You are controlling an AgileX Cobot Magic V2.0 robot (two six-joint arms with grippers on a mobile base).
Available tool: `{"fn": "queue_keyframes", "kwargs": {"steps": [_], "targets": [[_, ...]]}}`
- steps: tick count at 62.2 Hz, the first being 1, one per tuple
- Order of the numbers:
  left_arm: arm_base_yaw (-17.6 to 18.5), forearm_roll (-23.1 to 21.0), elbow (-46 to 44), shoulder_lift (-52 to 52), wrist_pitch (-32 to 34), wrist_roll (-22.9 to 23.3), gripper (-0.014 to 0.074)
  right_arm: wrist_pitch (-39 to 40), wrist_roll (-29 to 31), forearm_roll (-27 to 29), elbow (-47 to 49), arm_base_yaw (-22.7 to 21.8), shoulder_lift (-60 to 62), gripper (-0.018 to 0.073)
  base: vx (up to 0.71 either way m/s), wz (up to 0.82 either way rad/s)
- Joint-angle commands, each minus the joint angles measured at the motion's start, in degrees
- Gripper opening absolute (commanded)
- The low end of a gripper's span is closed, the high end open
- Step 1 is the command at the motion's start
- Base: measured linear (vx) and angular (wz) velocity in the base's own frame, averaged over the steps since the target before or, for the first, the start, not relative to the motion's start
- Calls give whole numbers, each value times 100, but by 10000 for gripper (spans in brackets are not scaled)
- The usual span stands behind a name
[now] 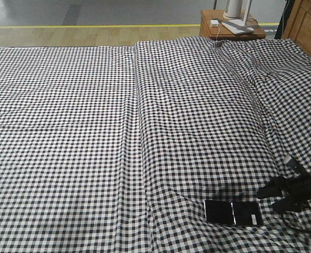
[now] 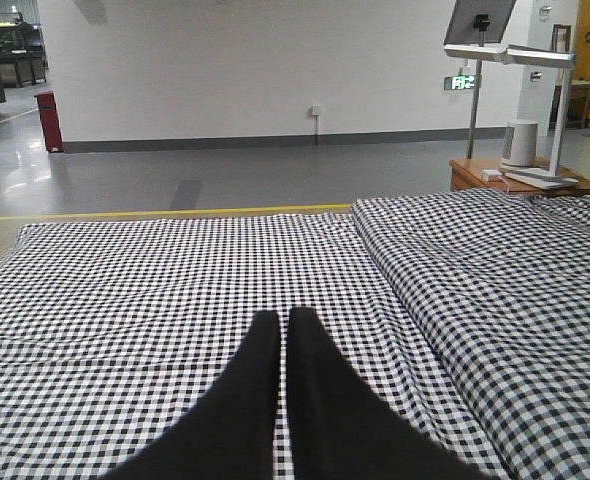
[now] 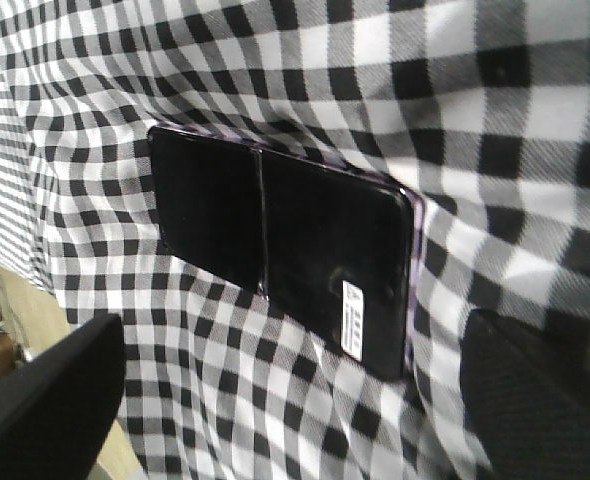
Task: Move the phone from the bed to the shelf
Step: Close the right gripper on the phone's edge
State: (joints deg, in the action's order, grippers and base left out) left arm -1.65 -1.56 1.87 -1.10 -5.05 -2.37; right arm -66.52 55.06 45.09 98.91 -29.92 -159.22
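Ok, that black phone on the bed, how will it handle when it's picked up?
The phone looks glossy, so it is probably slippery in a grip. Thin and flat on the wrinkled gingham bed, it may sink in rather than lift cleanly. The crease across its middle suggests it might fold.

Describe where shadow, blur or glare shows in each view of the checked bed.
Exterior front-facing view: a soft shadow darkens the black-and-white gingham bed above the thin glossy black phone, beside the black right gripper. Right wrist view: phone sharp, gripper fingers blurred at the lower corners. Left wrist view: shut black left gripper soft-edged; shiny grey floor shows glare.
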Motion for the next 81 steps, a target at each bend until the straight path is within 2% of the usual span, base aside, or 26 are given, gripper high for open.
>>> {"fn": "queue_keyframes", "kwargs": {"steps": [1,26,39,52,81], "targets": [[20,-56,-143,-33,412,50,1,-507,264,380,120,-36,224,627,0,0],[20,-56,-143,-33,412,50,1,-530,696,829,120,-36,-166,610,0,0],[20,-56,-143,-33,412,50,1,-526,803,843,120,-36,-427,604,0,0],[20,-56,-143,-33,412,50,1,-722,1017,1278,120,-5,-608,599,0,0],[20,-56,-143,-33,412,50,1,-730,1119,1338,120,654,-820,594,0,0]]}}
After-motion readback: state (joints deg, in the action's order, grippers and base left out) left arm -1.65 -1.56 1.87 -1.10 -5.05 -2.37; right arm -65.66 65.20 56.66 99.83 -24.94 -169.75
